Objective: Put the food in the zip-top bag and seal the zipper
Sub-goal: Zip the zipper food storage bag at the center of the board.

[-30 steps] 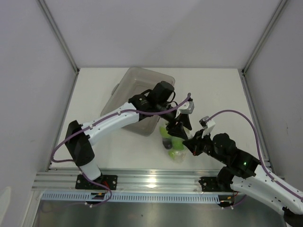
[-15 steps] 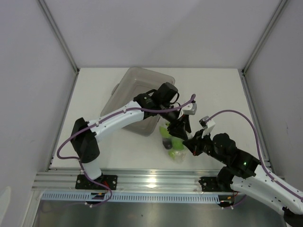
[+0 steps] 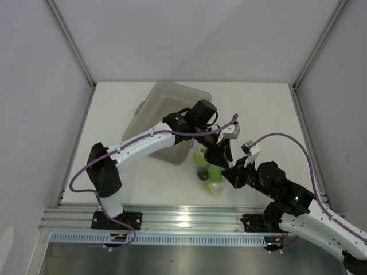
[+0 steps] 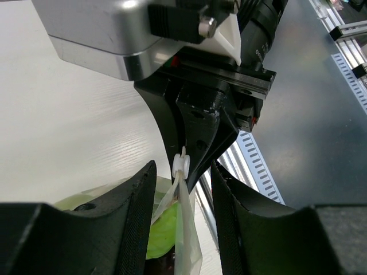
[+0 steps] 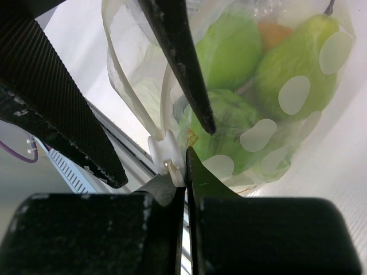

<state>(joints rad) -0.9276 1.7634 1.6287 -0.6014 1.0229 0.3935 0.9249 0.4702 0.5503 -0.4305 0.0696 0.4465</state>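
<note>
Okay, food (image 5: 229, 51) is bagged, sealing time: right tool (image 5: 184, 171) pinches the zip-top bag (image 5: 275, 132) beside the zipper (image 5: 117, 74). Left tool (image 4: 182, 177) straddles it, jaws apart, and probably needs to clamp and slide.

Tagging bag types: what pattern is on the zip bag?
The bag is clear with white round spots; best seen in the right wrist view.
</note>
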